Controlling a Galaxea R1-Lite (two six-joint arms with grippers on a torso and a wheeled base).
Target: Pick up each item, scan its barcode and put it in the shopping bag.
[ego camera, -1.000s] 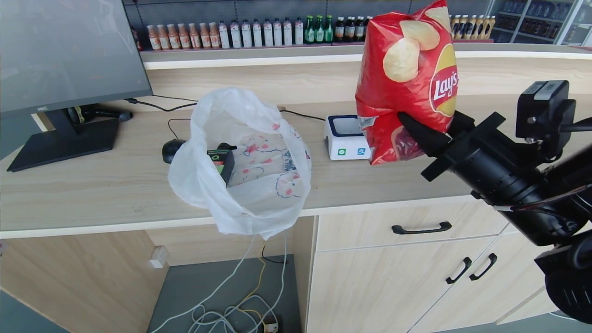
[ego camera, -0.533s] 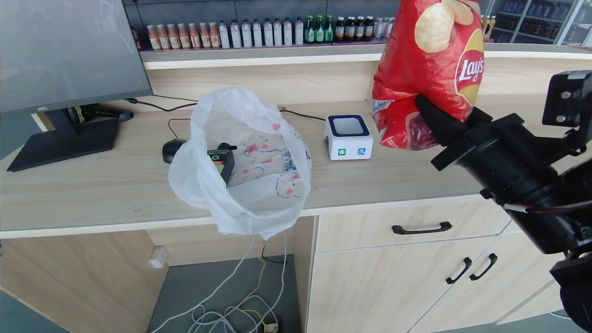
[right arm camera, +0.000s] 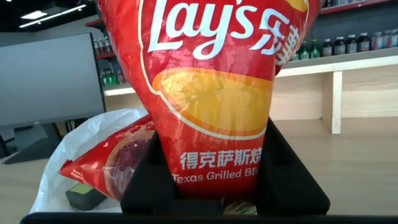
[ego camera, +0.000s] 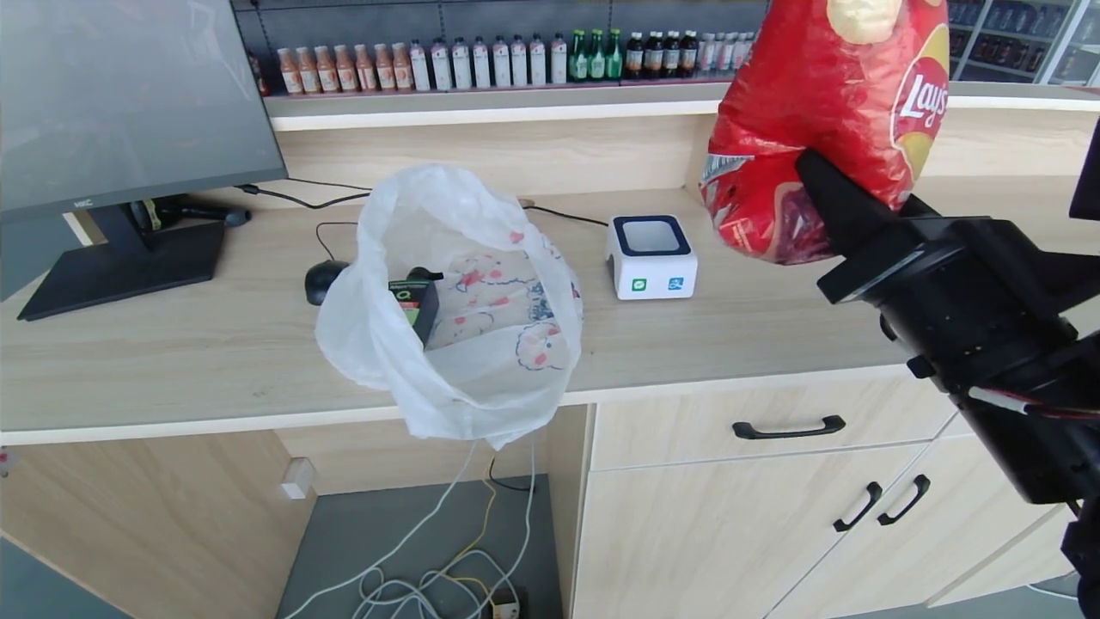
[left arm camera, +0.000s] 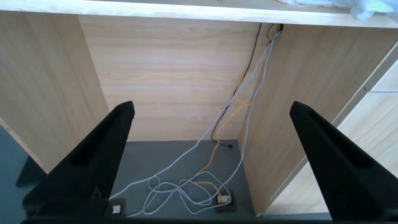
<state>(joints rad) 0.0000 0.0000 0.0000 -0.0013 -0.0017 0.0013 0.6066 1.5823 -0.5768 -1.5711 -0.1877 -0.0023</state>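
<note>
Now: the right pincer point(ego camera: 859, 185) is clamped on the lower part of the red chip bag point(ego camera: 825, 112), one black finger on each side, and the bag stands upright above it with its top past the upper edge of the head view. One lower corner of the chip bag bulges out to the left of the near finger. The chip bag's front carries a round yellow-and-red logo, a potato chip picture and white print. Left of and below this pincer, the white scanner point(ego camera: 650, 256) sits on the counter point(ego camera: 215, 344), with a dark window on top and two small square icons, green and blue, on its front. Further left, the shopping bag point(ego camera: 361, 327) stands with its mouth open, and its lower part hangs over the counter's front edge. Inside it, against the left wall, is one dark box point(ego camera: 413, 305) with a green-and-white label. The strip of counter between scanner and right pincer is bare wood. The left pincer point(left arm camera: 211, 109) sits low with its fingers wide apart and nothing between them, facing the recess under the counter, where loose cables point(left arm camera: 205, 180) lie on the floor.
</note>
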